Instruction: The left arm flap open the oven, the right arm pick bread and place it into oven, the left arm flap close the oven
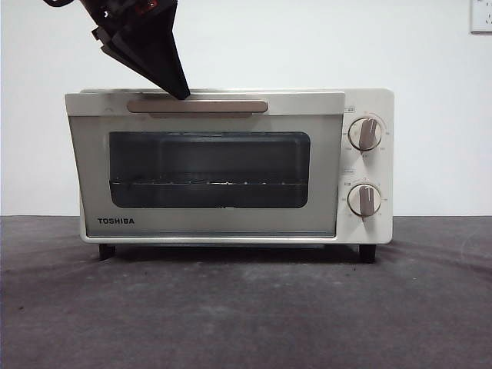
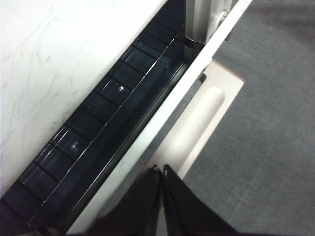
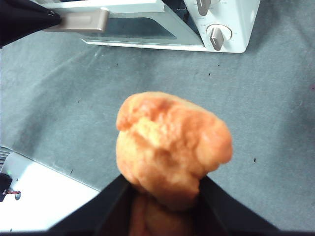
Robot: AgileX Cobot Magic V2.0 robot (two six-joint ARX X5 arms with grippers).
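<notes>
The oven (image 1: 231, 165) looked smooth and cream with glossy dark glass; the bread (image 3: 170, 145) was lumpy; the counter (image 1: 246, 307) was matt grey.

The TOSHIBA toaster oven (image 1: 231, 165) stands on the table (image 1: 246, 307), against the wall (image 1: 246, 42) behind it. Its door (image 1: 204, 165) tips forward, ajar at the top edge. The left gripper (image 1: 173, 86) sits on the bar handle (image 1: 197, 106) at the door's top. Two knobs (image 1: 364, 133) stack one above the other right of the door. A wire rack (image 1: 207, 184) lies inside. The right gripper (image 3: 165, 189) holds the bread (image 3: 170, 142) above the table, before the oven.
</notes>
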